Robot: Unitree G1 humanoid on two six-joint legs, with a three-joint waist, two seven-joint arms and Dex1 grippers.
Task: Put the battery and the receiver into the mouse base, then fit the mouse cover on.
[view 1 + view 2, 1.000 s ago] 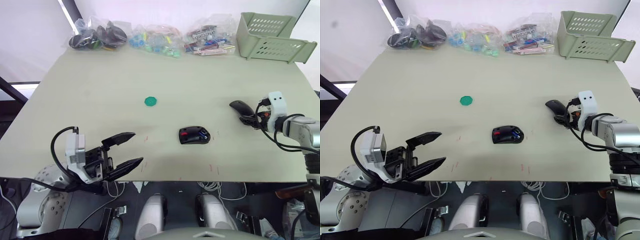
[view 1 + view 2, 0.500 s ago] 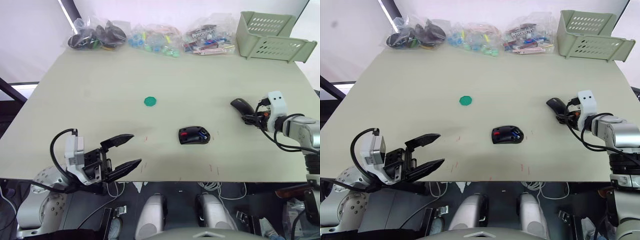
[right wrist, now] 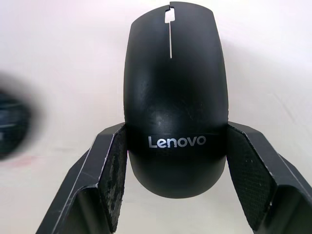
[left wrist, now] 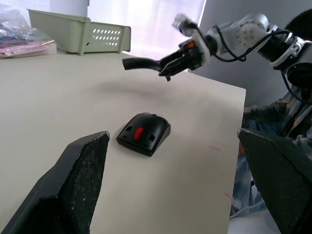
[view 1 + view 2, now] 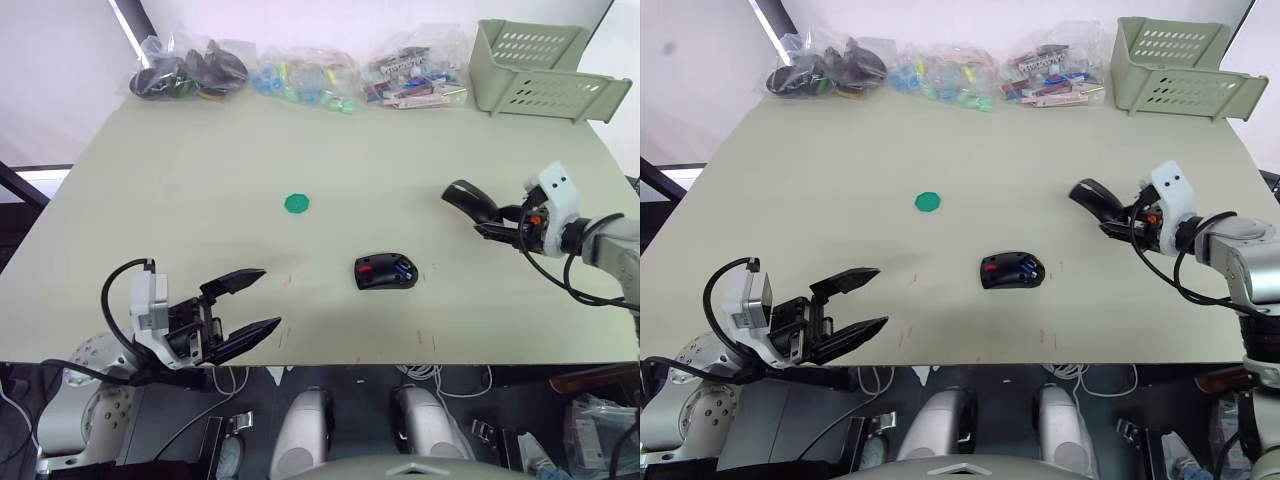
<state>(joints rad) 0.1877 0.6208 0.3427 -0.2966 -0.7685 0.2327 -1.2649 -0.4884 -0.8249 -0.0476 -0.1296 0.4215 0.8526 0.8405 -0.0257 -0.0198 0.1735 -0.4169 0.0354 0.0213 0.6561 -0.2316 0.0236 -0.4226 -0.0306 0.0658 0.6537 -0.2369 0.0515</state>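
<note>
Cover in the right gripper, lifted clear of the table; base open at lower centre of the frame.

We see the right gripper (image 5: 497, 222) clamped across the sides of the mouse cover (image 5: 470, 199) at centre right, off the surface in the left wrist view. The mouse base (image 5: 386, 271) lies well apart from it, with a red part and a blue one showing in its compartment (probably the battery (image 5: 405, 266); we cannot make out the receiver). The left gripper (image 5: 245, 304) hangs empty at lower left, fingers spread. Risk, in our judgement: the glossy shell is pinched only at its flanks, so it may slip or seat crooked on the base. The green tray (image 5: 540, 72) at upper right appears empty; the plastic bags (image 5: 300, 72) along the top edge hold assorted small parts.
</note>
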